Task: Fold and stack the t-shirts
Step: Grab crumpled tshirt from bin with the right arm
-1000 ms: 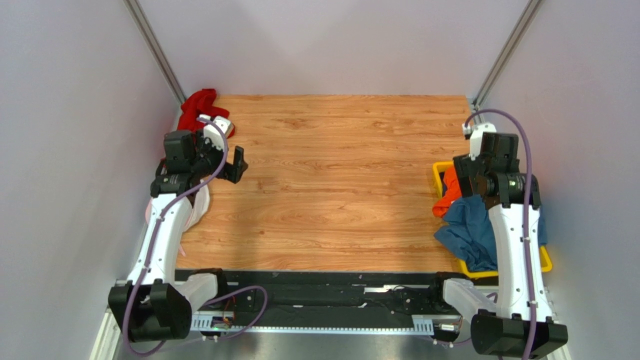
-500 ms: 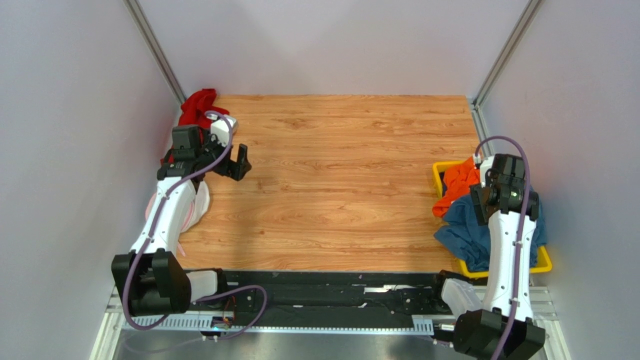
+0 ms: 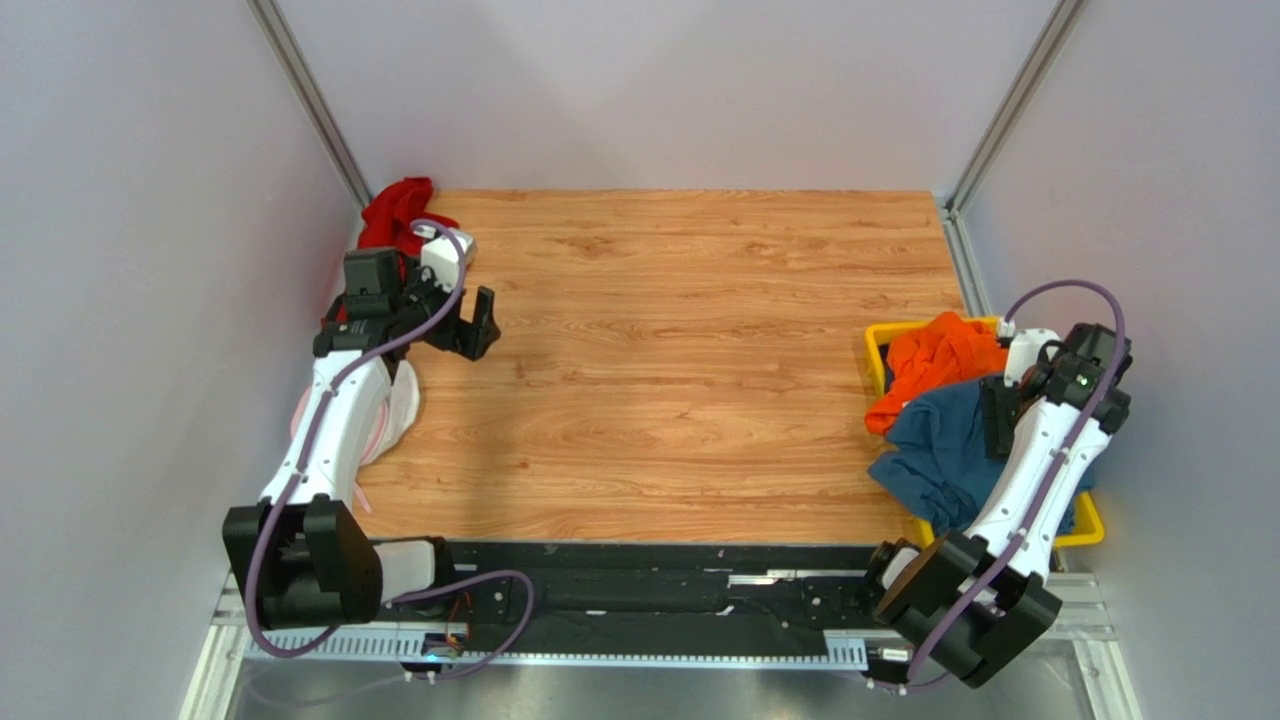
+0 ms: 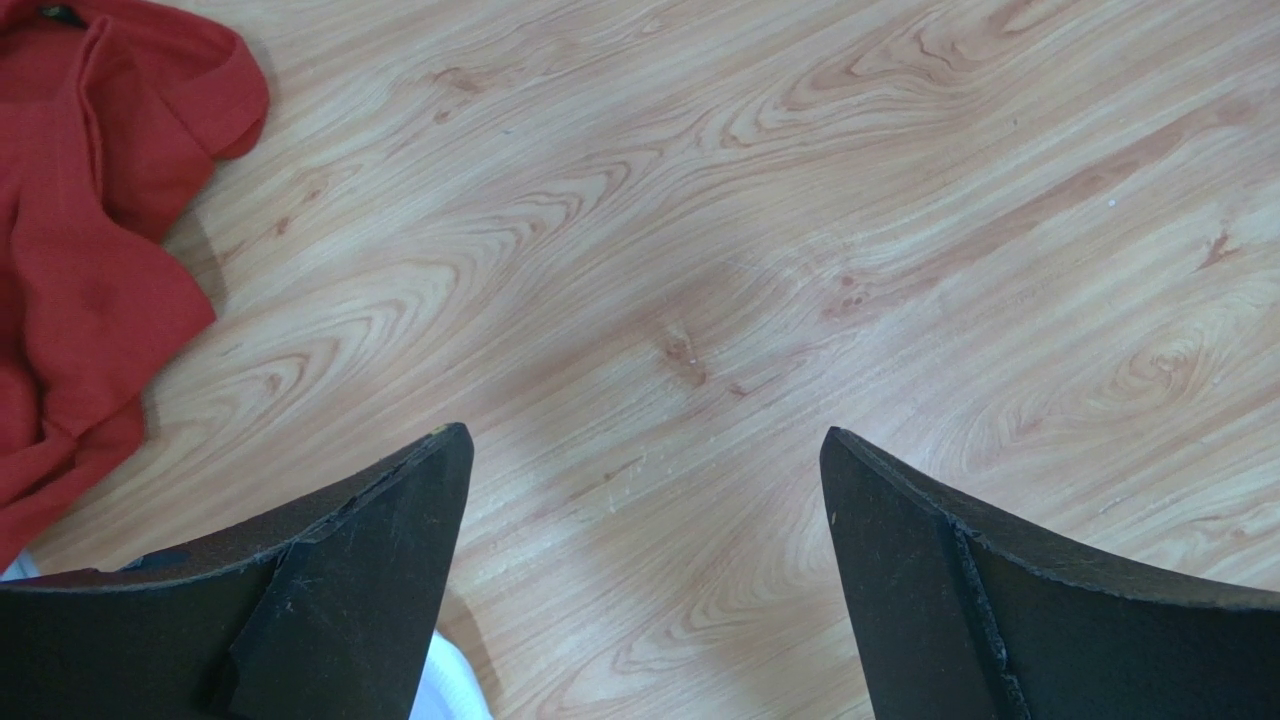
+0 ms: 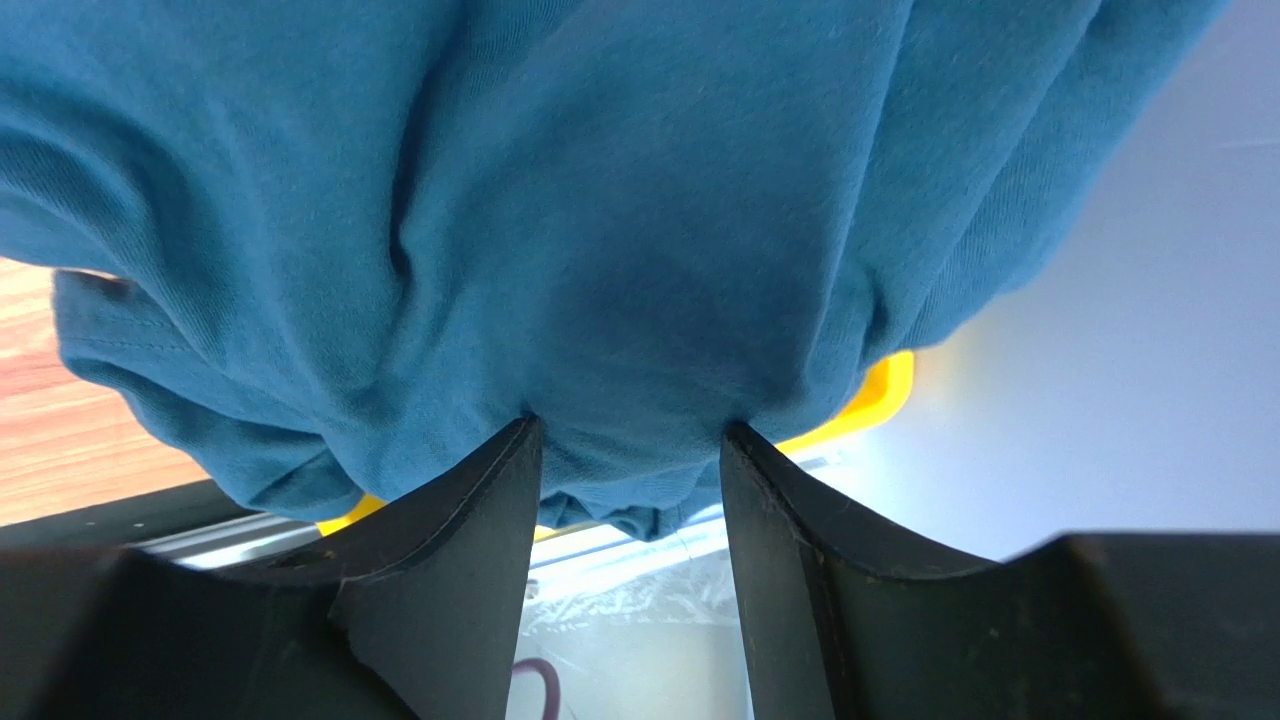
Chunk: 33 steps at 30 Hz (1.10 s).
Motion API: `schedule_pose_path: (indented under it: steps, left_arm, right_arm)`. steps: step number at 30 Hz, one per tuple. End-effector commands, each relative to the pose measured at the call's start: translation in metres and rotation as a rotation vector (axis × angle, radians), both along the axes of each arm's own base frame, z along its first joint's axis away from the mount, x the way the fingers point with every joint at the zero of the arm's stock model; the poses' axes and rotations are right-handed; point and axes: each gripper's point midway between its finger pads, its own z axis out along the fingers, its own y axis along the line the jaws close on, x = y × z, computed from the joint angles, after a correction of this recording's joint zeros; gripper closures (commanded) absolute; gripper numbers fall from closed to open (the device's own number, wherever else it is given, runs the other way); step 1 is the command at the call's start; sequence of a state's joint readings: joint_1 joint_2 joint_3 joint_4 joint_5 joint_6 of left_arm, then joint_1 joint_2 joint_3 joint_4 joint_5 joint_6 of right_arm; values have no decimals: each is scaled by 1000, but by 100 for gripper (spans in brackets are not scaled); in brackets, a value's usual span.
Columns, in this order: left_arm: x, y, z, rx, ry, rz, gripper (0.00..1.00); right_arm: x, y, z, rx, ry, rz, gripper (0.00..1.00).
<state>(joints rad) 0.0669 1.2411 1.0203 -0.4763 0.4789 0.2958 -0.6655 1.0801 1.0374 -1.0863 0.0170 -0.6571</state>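
Note:
A teal-blue t-shirt point(image 3: 939, 450) hangs over the near edge of a yellow bin point(image 3: 1085, 525) at the table's right edge, with an orange t-shirt point(image 3: 939, 353) bunched behind it. My right gripper point(image 3: 999, 417) is over the bin. In the right wrist view its jaws point(image 5: 628, 432) are part open over the blue cloth point(image 5: 601, 195), with nothing gripped between them. A red t-shirt point(image 3: 398, 210) lies crumpled at the far left corner, also in the left wrist view point(image 4: 90, 225). My left gripper point(image 3: 481, 323) is open and empty above bare wood point(image 4: 639, 435).
A white and pink round thing point(image 3: 398, 413) lies at the table's left edge under my left arm. The yellow bin's rim point(image 5: 887, 375) shows below the blue cloth, with the grey wall just beyond it. A black rail runs along the table's near edge.
My right arm has moved toward the near edge and slightly right, over the bin, and now has its jaws part open over the blue cloth. The orange shirt is uncovered. My left arm has hardly moved.

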Motion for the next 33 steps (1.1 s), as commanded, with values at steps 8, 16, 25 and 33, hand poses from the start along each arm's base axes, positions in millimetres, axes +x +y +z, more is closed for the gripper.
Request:
schedule_pose_path:
  steps: [8,16,25,33]
  left_arm:
    - [-2,5,-1,59,-38,-16,5]
    - [-1,5,-13,61,-27,-20,5]
    - [0,7,-15,72,-30,-16,6]
    - [1,3,-3,36,-53,-8,6]
  right_arm:
    - [10,-17,31,20,-148,1,41]
    - [15,-16,11,85,-126,3,46]
    - [26,-18,8,126,-145,-1,100]
    - [59,7,125,80,-440,134,100]
